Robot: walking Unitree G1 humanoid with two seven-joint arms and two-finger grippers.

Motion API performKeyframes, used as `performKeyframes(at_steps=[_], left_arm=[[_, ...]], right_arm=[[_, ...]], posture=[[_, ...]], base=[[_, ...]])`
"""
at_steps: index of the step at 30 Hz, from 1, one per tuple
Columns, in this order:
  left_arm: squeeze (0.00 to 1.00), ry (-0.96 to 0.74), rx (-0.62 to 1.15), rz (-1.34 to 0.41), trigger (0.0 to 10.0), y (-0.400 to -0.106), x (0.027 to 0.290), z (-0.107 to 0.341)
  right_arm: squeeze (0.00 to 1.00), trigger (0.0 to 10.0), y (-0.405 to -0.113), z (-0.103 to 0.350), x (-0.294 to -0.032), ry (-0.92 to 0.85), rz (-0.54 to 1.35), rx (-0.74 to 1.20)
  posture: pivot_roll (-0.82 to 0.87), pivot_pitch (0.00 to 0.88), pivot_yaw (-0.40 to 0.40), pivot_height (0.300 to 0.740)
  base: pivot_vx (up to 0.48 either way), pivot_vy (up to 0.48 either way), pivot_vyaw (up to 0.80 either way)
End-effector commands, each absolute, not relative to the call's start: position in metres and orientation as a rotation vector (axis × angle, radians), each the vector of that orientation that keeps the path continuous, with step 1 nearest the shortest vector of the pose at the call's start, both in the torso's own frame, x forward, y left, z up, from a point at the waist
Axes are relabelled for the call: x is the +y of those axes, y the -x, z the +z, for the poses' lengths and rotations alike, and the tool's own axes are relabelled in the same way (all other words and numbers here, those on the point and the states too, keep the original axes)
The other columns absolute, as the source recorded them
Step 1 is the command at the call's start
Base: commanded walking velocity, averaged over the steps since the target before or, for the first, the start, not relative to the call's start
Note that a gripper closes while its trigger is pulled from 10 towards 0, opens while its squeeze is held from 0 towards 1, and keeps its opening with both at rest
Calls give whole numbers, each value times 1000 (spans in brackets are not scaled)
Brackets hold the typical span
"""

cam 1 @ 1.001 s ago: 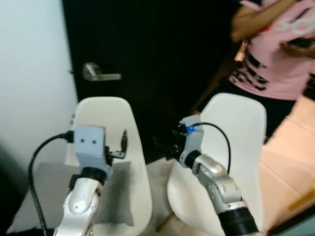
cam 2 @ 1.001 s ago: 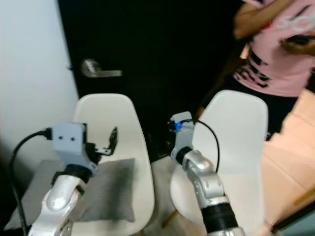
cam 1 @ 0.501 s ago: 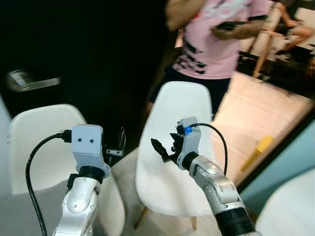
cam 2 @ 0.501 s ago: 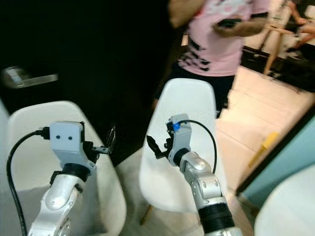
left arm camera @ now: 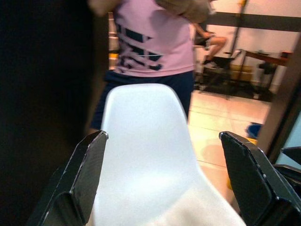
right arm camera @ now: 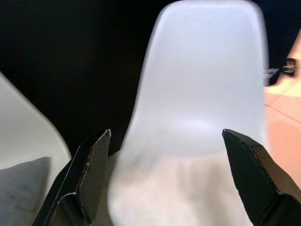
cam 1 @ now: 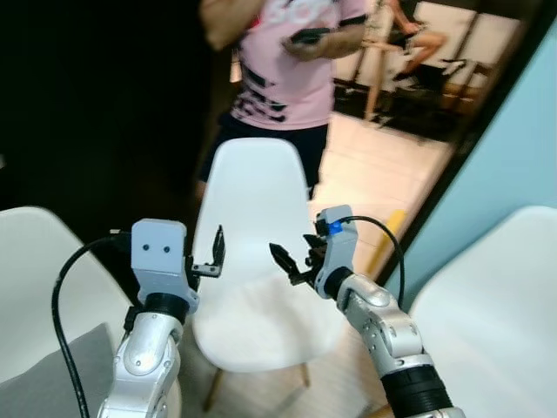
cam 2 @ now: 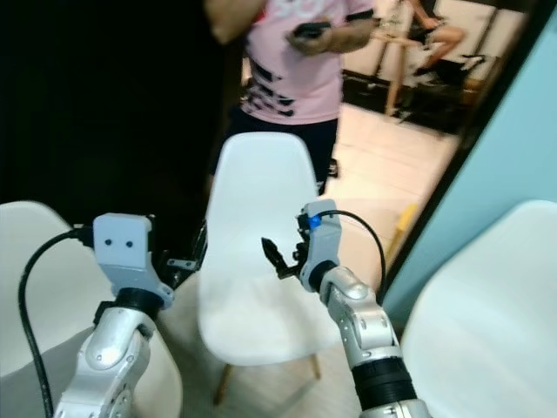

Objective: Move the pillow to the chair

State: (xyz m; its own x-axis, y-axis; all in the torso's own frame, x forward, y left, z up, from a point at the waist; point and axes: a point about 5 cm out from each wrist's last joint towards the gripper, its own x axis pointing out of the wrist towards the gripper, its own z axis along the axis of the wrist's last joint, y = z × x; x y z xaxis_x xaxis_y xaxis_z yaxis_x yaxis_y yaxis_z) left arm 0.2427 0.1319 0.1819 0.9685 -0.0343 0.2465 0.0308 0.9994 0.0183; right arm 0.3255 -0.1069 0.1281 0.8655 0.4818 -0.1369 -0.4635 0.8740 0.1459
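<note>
Pillow (cam 1: 52, 379) position: grey, lying on the seat of the white chair on the left (cam 1: 35, 279), below and to the outer side of the left gripper (cam 1: 211, 259). Only one corner region of it is in frame, so its long axis cannot be determined. In the right wrist view the same pillow (right arm camera: 21, 188) appears at the edge, beside and below one finger (right arm camera: 89, 174).

Gripper state: the left gripper is raised with its fingers (left arm camera: 84, 174) spread wide and nothing between them. The right gripper (cam 1: 294, 266) is likewise raised, with its fingers spread and holding nothing. Both point at the empty middle chair (cam 1: 261, 261), whose seat lies straight ahead of and below the fingertips.

Governing relation: the pillow lies to the left of and behind both sets of fingers, while the bare chair lies ahead. The left arm is clearly the nearer one; the right arm would have to cross the body to reach.

Judgement: the pillow already lies released on the left chair, so the transfer is done. The left gripper needs no further reach for the pillow.

Surroundings: a person in a pink shirt (cam 1: 291, 61) stands just behind the middle chair's backrest, holding a dark object. A third white chair (cam 1: 496, 296) stands to the right, against a light blue wall (cam 1: 513, 131). The person is nearby and warrants caution.
</note>
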Motion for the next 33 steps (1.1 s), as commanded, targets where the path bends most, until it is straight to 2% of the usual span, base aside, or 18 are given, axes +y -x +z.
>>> performKeyframes(at_steps=[1, 33], left_arm=[[0, -16, -247, -33, 10000, -244, 130, 181], [0, -18, -250, -32, 10000, -246, 131, 181]], right_arm=[[0, 10000, -325, 126, -106, -114, 496, 188], [0, 10000, -328, 127, -107, -106, 497, 187]], posture=[[100, 0, -138, 733], [100, 0, -141, 733]], base=[[0, 0, -731], [0, 0, -726]])
